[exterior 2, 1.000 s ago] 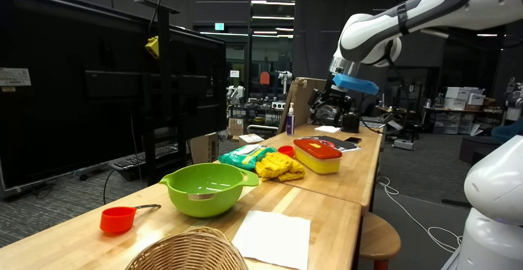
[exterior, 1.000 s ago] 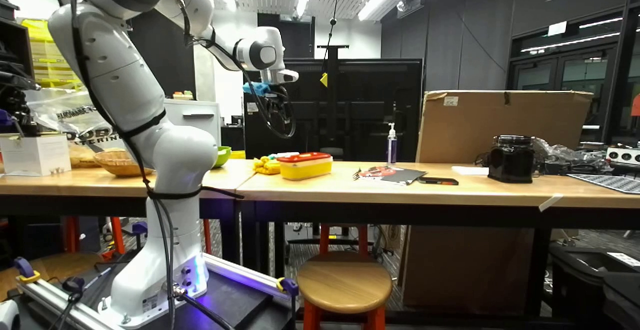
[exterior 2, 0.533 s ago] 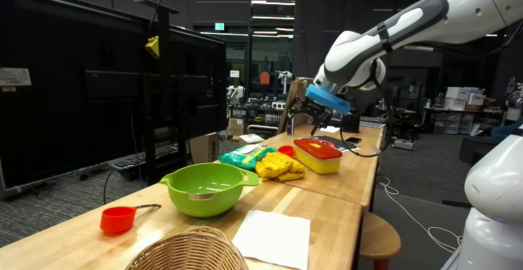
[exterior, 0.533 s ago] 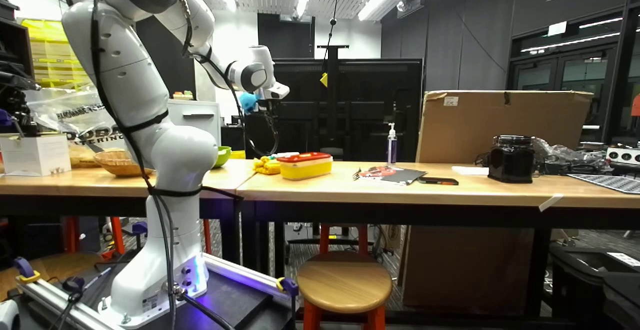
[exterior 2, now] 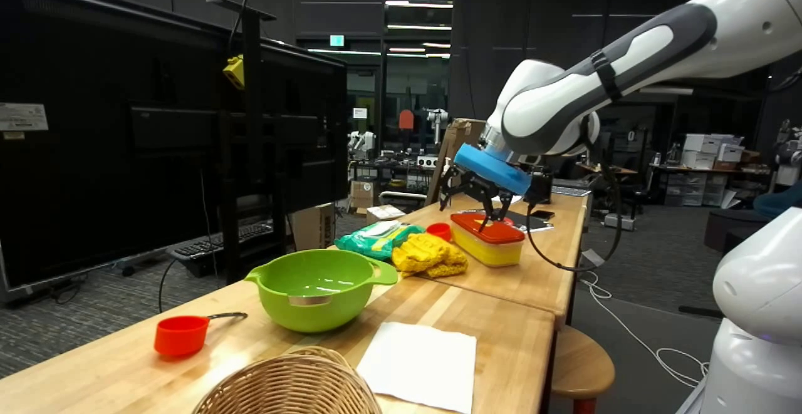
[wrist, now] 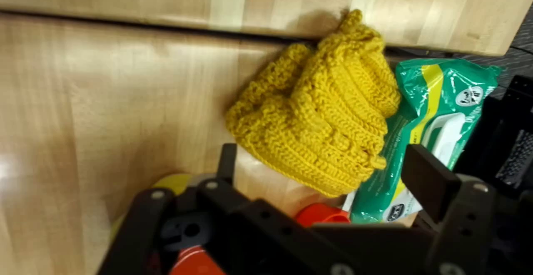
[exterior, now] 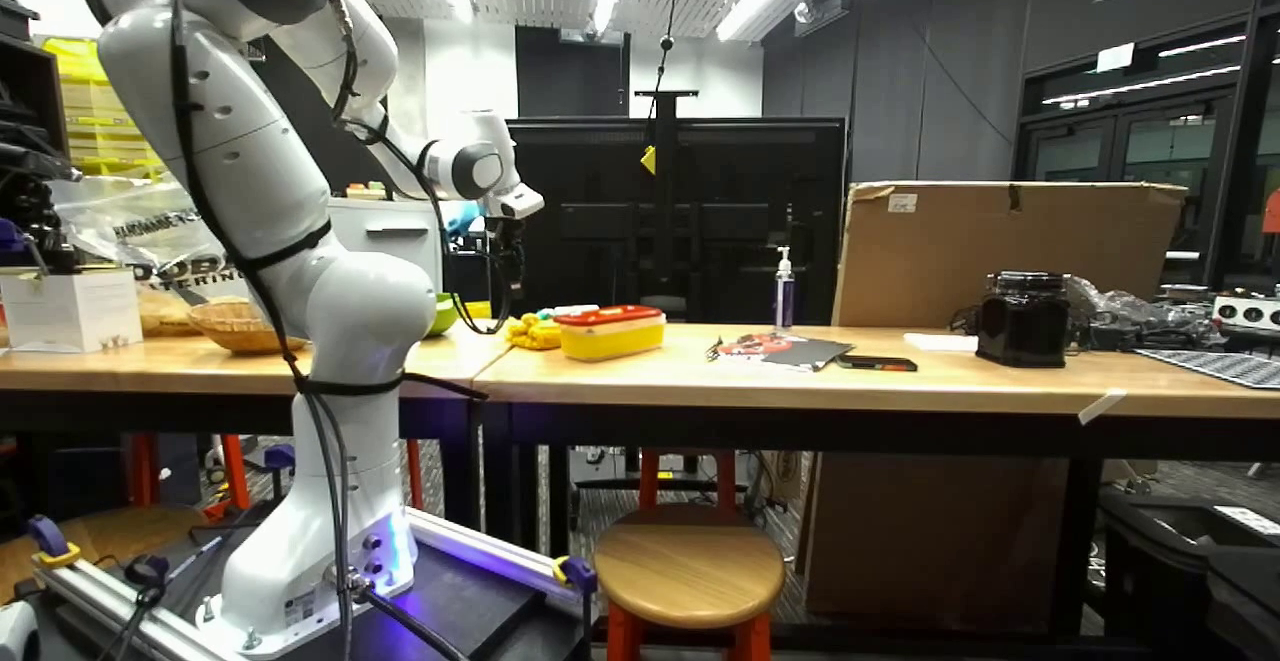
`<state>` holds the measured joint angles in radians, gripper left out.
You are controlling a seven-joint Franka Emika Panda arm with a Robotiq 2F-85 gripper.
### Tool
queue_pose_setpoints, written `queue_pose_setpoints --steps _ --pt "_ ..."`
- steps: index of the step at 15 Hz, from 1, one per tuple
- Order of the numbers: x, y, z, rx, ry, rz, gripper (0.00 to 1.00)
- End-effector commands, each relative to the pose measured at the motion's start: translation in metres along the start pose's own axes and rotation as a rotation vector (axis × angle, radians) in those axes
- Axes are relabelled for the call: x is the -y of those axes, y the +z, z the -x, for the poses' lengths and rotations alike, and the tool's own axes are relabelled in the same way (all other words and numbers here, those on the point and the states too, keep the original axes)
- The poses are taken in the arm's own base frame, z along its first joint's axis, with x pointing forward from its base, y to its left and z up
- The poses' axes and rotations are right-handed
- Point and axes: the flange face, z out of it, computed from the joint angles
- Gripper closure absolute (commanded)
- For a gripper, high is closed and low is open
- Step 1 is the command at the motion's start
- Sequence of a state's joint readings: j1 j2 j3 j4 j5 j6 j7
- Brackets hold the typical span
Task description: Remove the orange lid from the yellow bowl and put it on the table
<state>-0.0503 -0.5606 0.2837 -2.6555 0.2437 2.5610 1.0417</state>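
Observation:
The orange-red lid sits flat on the yellow bowl, a rectangular tub; the lid [exterior: 608,315] and bowl [exterior: 612,339] show in both exterior views, as lid [exterior 2: 504,232] and bowl [exterior 2: 492,253]. They stand on the light wooden table [exterior: 760,396]. In the wrist view, parts of the lid [wrist: 196,264] and the bowl [wrist: 175,182] show at lower left, mostly hidden by the left finger. My gripper [exterior: 510,276] is open and empty, above table height, left of the bowl. Its spread fingers also show in an exterior view [exterior 2: 465,215]. In the wrist view the gripper [wrist: 320,156] faces a yellow knit cloth.
The yellow knit cloth [wrist: 320,112], a green wipes pack [wrist: 433,108] and a red cup [wrist: 318,214] lie close to the bowl. A green bowl [exterior 2: 316,295], white paper [exterior 2: 418,367] and wicker basket [exterior 2: 291,389] are farther along. A pump bottle [exterior: 783,291] stands behind.
My open gripper has come down and moved left in both exterior views, from above the table's far part to near the bowl and knit cloth. The lid and bowl have not moved.

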Motion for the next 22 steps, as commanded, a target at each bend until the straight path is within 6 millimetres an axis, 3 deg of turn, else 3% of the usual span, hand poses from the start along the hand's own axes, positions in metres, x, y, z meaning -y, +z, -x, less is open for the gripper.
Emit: queue_pose_setpoints --steps 1,6,11,12,13,19,22 --pt "-0.017 -0.028 0.021 -0.008 0.086 0.077 0.0" --pt "-0.041 -0.048 0.028 0.001 0.066 0.166 0.0" --pt "-0.075 -0.039 0.022 -0.042 0.086 0.082 0.0" --pt "-0.074 -0.038 0.018 -0.059 0.091 0.053 0.0" --pt "-0.054 -0.046 0.006 -0.074 0.099 0.019 0.0" --pt "-0.036 -0.055 -0.007 -0.153 0.136 -0.163 0.0" --pt "-0.032 -0.049 -0.006 -0.131 0.169 -0.195 0.0"
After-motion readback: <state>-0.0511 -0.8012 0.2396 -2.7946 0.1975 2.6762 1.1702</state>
